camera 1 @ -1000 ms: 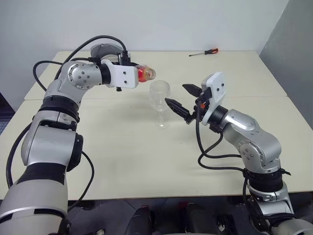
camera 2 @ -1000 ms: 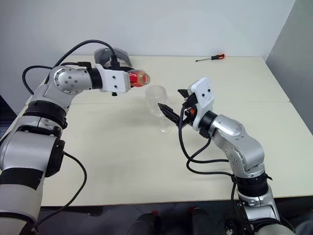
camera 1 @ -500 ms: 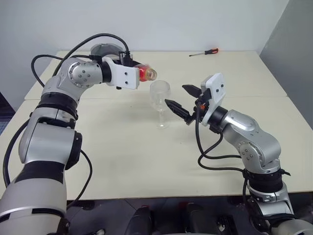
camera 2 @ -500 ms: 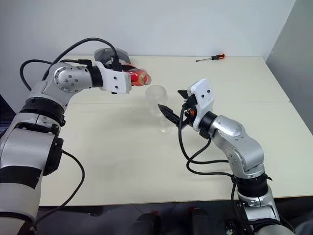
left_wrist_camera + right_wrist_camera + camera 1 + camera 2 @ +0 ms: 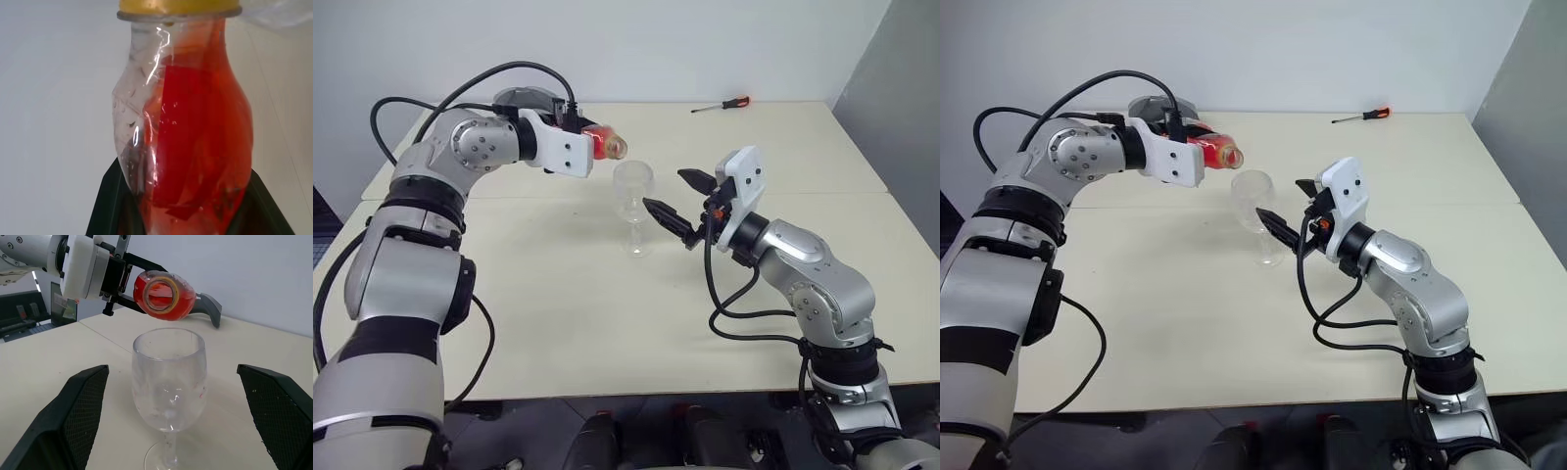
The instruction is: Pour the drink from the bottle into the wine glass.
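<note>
Red drink (image 5: 195, 147) filled the tipped bottle (image 5: 604, 146) pinched by the left gripper (image 5: 117, 276) above the seemingly empty glass (image 5: 168, 377); right gripper (image 5: 677, 201) spread beside it.

you see a clear plastic bottle (image 5: 164, 294) with red-pink drink (image 5: 195, 142) and yellow rim; colourless stemmed wine glass (image 5: 168, 389); cream table (image 5: 607, 313).

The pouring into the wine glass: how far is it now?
Done: the left gripper is shut on the bottle, lifted and tipped near level above the wine glass. In hand: the right gripper is open beside the bowl. Left: the drink is in the bottle; the glass looks empty.
</note>
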Robot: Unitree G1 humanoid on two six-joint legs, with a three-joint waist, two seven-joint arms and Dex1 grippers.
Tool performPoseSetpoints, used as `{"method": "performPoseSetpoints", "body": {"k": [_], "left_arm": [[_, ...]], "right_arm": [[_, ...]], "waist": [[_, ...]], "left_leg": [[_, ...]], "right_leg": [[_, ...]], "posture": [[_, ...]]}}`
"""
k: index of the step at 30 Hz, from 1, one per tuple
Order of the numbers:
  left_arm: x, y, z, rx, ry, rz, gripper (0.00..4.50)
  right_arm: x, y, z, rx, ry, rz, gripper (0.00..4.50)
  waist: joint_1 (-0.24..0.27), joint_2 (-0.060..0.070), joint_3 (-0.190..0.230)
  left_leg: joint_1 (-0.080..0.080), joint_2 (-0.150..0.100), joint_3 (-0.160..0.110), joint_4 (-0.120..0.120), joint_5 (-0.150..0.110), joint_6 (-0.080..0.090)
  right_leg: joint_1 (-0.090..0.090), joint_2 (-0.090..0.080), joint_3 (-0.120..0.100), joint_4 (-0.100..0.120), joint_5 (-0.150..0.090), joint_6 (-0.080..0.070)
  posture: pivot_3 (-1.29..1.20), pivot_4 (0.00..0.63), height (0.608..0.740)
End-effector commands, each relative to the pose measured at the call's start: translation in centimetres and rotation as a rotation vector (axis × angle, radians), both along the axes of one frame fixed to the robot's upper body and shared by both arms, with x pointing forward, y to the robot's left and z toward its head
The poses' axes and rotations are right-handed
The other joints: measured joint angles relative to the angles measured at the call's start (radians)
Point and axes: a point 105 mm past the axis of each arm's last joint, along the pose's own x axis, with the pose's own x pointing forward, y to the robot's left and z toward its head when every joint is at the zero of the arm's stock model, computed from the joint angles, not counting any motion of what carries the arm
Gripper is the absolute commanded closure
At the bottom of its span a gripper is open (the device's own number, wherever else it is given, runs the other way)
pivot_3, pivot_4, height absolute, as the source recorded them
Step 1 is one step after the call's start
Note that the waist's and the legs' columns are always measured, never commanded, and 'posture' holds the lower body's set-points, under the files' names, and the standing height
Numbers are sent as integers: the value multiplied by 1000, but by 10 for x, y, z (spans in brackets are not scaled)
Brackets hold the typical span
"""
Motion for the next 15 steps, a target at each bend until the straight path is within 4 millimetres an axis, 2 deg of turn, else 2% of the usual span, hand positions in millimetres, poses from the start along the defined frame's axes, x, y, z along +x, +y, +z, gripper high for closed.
{"method": "performPoseSetpoints", "body": {"k": [1, 15], "left_arm": [[-4, -2, 32, -13, -106, -23, 3367], [-5, -3, 41, 34, -158, -28, 3367]], "right_arm": [[-3, 1, 11, 16, -53, 10, 0], [-2, 2, 12, 26, -58, 17, 0]], "waist": [[0, 0, 0], [0, 0, 0]], "left_leg": [[0, 0, 0, 0, 0, 0], [0, 0, 0, 0, 0, 0]], "right_leg": [[0, 0, 0, 0, 0, 0], [0, 0, 0, 0, 0, 0]], "posture": [[0, 150, 740], [0, 150, 740]]}}
